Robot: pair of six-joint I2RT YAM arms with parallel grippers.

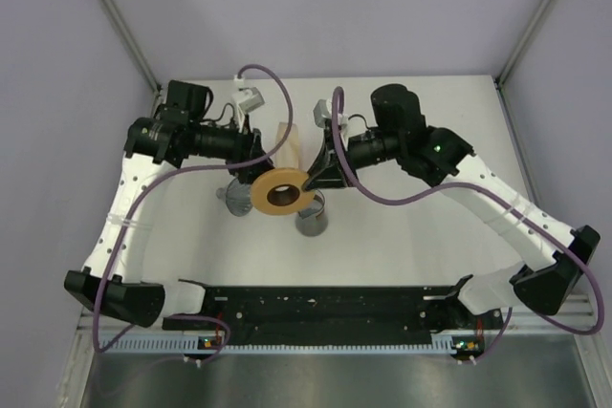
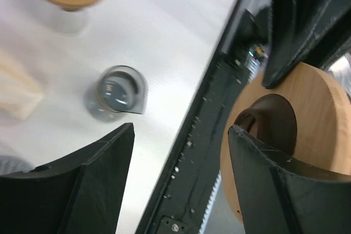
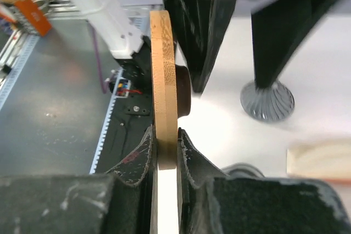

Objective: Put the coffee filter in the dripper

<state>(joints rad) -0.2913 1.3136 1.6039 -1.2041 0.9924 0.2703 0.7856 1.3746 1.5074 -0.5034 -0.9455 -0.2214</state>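
The coffee filter (image 1: 284, 145) lies flat on the table (image 1: 430, 236), a pale beige piece just behind the dripper (image 1: 280, 193) and not in it. The dripper, a wooden ring with a dark centre, is held on edge above the table between the two arms: the right gripper (image 3: 165, 135) has its fingers pinched tight on the ring's rim, while the left gripper (image 2: 181, 130) stands wide apart with nothing between its fingers, one finger just beside the ring. A glass cup (image 1: 312, 217) and a grey fluted piece (image 1: 235, 200) stand on the table near the ring.
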